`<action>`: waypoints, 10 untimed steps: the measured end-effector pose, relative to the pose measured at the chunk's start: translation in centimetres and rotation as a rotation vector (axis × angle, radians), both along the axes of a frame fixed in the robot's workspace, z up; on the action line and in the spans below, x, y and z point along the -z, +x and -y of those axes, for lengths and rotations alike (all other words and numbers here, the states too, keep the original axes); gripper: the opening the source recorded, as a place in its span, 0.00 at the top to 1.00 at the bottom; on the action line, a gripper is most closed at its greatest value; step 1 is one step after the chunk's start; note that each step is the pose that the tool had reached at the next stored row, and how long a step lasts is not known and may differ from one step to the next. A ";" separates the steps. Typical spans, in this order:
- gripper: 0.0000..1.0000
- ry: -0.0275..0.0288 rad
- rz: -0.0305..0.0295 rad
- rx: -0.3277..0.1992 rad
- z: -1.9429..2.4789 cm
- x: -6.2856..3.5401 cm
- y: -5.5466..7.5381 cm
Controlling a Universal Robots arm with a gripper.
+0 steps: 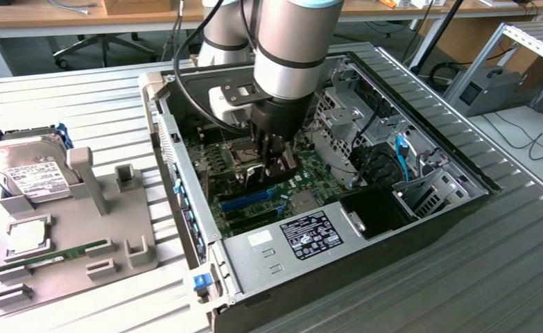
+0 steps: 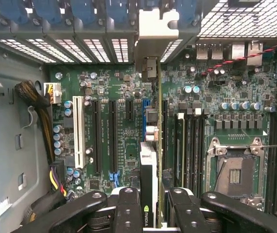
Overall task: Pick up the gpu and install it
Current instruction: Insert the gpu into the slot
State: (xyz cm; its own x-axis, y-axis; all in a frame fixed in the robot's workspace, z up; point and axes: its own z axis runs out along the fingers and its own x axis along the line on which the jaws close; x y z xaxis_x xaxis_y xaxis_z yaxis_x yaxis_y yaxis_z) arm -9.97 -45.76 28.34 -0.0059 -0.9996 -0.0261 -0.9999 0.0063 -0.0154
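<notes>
1. Disregard the grey fixture on the worktop at the exterior view's left: carries the hard drive and memory stick, neither wanted here.
2. Work inside the open computer case, with the claw reaching down over the motherboard.
3. Rely on the grip as it stands: part-closed on the gpu, fingers pinching either face, card edge-on above the board.
4. Line the card's lower edge with the blue slot directly under it, not the black slots alongside. Cannot tell whether the contacts touch yet.
5. Guide the silver end bracket squarely into the case's rear opening; probably the likeliest snag.
6. Press straight down without tilt, clear of the memory slots and CPU socket to the right in the wrist view.
</notes>
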 end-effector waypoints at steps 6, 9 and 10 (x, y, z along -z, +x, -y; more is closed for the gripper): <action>0.73 0.0000 -0.0001 0.000 0.00 0.00 -0.2; 0.73 0.0000 0.0000 0.000 0.00 0.00 -0.2; 0.73 0.0000 0.0000 0.000 0.00 0.00 -0.2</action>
